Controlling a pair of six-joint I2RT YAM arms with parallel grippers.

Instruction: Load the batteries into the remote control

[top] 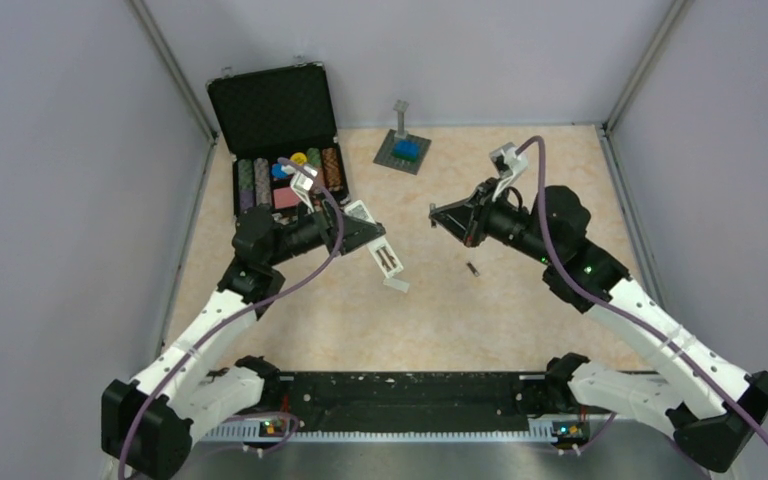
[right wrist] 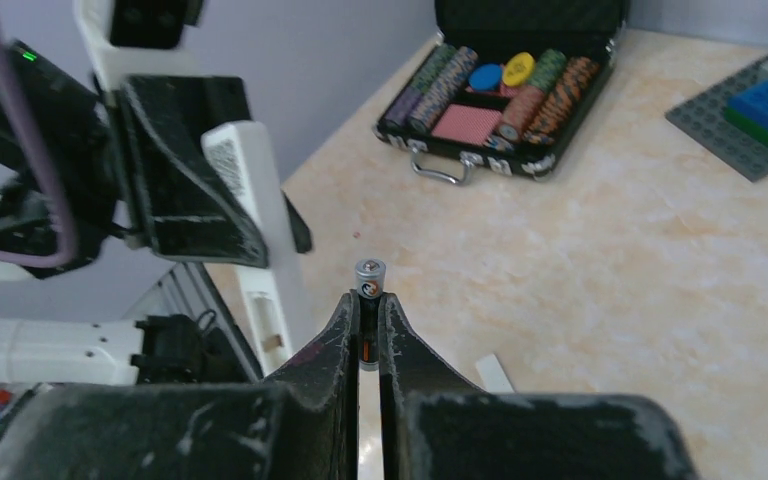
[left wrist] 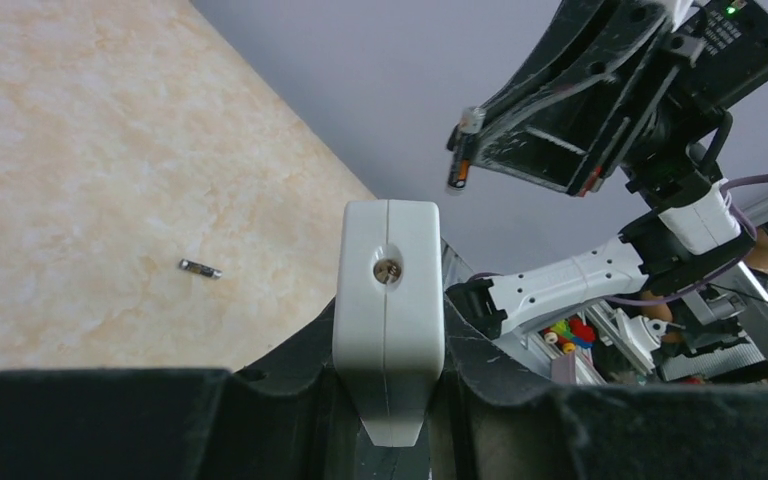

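Note:
My left gripper (top: 368, 238) is shut on the white remote control (top: 387, 260) and holds it tilted above the table. In the left wrist view the remote's end (left wrist: 388, 290) stands between the fingers. In the right wrist view the remote (right wrist: 258, 240) shows an open slot in its lower part. My right gripper (top: 438, 213) is shut on one battery (right wrist: 369, 283), its silver tip sticking out past the fingertips, a short way right of the remote. The left wrist view shows this battery (left wrist: 459, 165) too. The second battery (top: 473, 269) lies on the table; it also shows in the left wrist view (left wrist: 200, 268).
An open black case of poker chips (top: 285, 160) stands at the back left. A grey brick plate with a blue block (top: 404, 150) sits at the back middle. A small white cover plate (right wrist: 493, 372) lies on the table under the grippers. Grey walls enclose the table.

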